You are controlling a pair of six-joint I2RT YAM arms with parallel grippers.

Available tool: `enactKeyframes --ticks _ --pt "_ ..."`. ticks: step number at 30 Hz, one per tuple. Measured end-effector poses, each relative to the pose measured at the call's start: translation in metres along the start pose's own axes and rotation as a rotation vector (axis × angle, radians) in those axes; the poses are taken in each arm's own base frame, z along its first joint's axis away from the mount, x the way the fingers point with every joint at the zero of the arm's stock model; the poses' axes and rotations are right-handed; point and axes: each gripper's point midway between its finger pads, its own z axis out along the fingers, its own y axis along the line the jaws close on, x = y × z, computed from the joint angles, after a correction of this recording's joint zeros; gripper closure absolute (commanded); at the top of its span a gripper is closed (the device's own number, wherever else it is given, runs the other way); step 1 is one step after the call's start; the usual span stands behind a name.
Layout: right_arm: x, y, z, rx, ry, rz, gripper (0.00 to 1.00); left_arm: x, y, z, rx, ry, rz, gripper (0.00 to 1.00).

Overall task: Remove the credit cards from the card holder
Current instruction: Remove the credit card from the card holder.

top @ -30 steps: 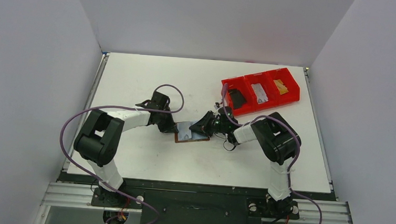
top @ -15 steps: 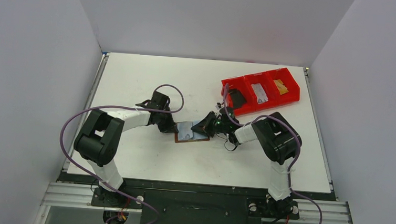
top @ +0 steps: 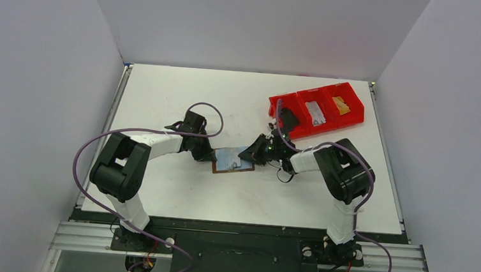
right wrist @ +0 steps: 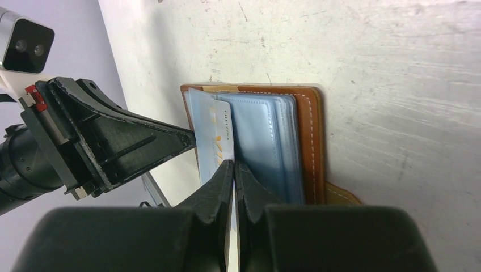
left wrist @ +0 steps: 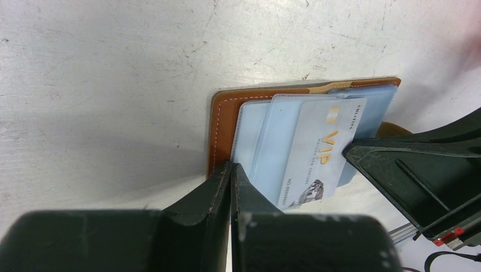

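Found the card holder [top: 231, 163] lying open on the table [top: 164, 98], between both grippers. Saw the left gripper [left wrist: 230, 168] pressed together, tips on the holder's brown edge. Saw the right gripper [right wrist: 233, 165] pinching a pale VIP card [left wrist: 323, 150], partly out of its pocket.

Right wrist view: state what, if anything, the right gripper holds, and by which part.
The right gripper is shut on the pale VIP card, pinching it at one long edge, over the open card holder.
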Motion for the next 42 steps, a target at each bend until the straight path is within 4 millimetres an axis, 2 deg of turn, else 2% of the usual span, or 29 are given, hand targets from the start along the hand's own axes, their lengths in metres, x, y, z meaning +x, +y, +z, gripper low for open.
enactKeyframes --ticks 19,27,31,35,39,42 --pt "-0.005 -0.010 -0.019 0.089 -0.016 -0.066 1.00 0.000 0.000 -0.001 -0.001 0.001 0.002 1.00" --pt "-0.005 -0.007 -0.027 0.105 -0.014 -0.081 1.00 -0.003 0.002 -0.003 -0.025 -0.003 0.025 1.00" --pt "-0.006 -0.004 -0.028 0.108 -0.012 -0.086 1.00 -0.004 0.005 -0.005 -0.043 -0.003 0.040 0.87" --pt "-0.008 0.000 -0.029 0.102 -0.014 -0.088 1.00 -0.005 0.004 -0.011 -0.047 -0.002 0.057 0.69" --pt "-0.007 0.003 -0.029 0.094 -0.005 -0.082 1.00 -0.009 -0.006 -0.023 -0.014 -0.018 0.078 0.64" --pt "-0.006 0.010 -0.029 0.073 0.007 -0.071 1.00 -0.015 -0.023 -0.037 0.048 -0.036 0.088 0.62"
